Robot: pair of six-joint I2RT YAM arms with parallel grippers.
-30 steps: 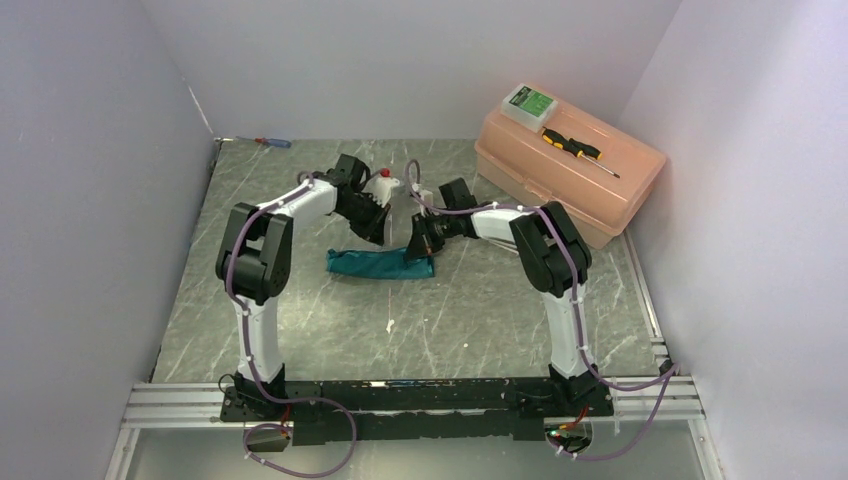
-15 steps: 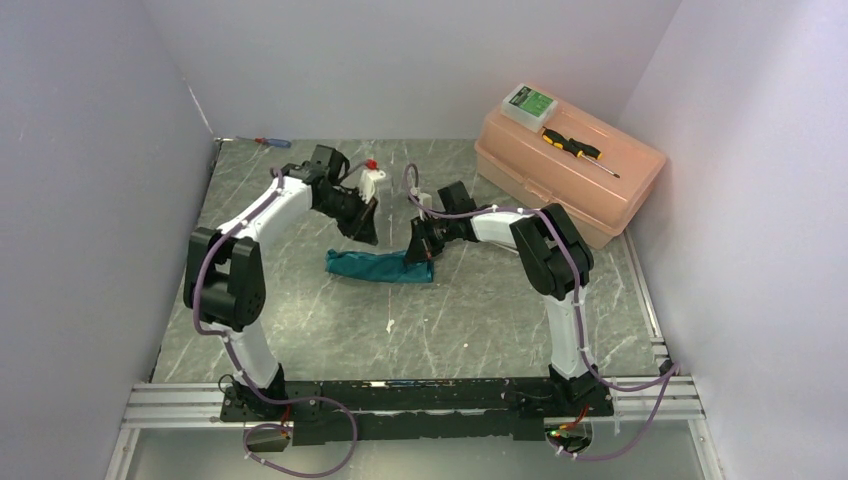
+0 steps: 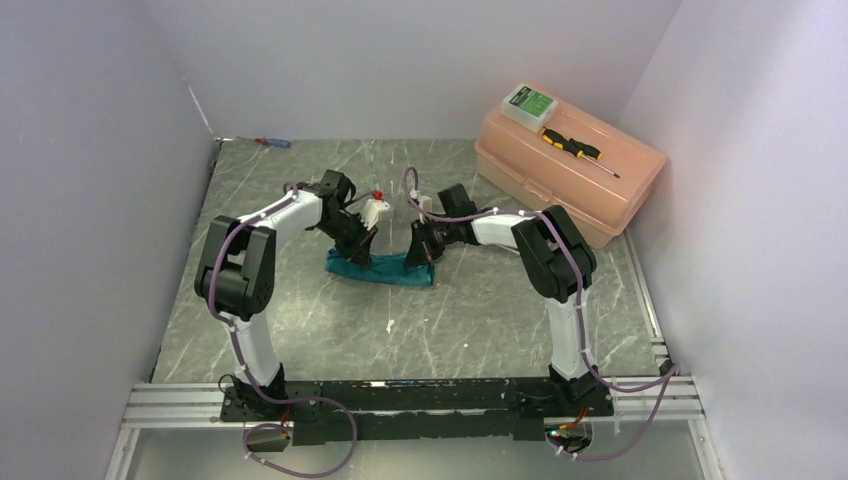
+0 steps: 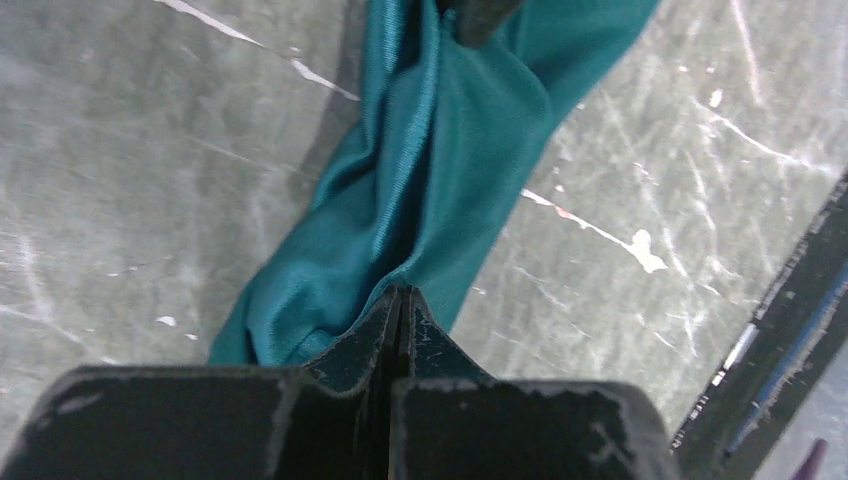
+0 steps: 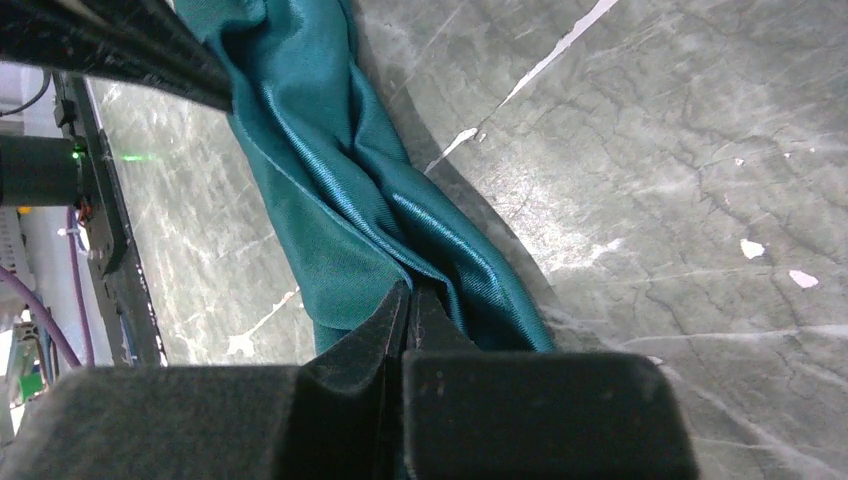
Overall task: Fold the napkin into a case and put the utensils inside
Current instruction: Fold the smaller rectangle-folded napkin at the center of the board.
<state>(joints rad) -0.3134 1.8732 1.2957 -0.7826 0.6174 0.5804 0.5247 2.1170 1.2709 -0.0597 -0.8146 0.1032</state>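
Note:
The teal napkin [image 3: 385,268] lies bunched into a narrow strip on the marble table, between my two grippers. My left gripper [image 3: 355,250] is at its left end; in the left wrist view the jaws [image 4: 400,293] are pressed together with the cloth [image 4: 440,170] gathered at their tips. My right gripper [image 3: 420,255] is at its right end, shut on the folds [image 5: 340,200], with the tips [image 5: 408,290] buried in the cloth. The utensils show in part under my right forearm, to the right of the napkin.
A peach toolbox [image 3: 570,165] stands at the back right with a yellow-and-black screwdriver [image 3: 575,147] and a small green-and-white box [image 3: 530,102] on its lid. A red-and-blue screwdriver [image 3: 272,142] lies at the back left corner. Walls close in three sides.
My left gripper swung down from behind the napkin onto its left end and closed there; that end is now more bunched. My right gripper stayed on the right end.

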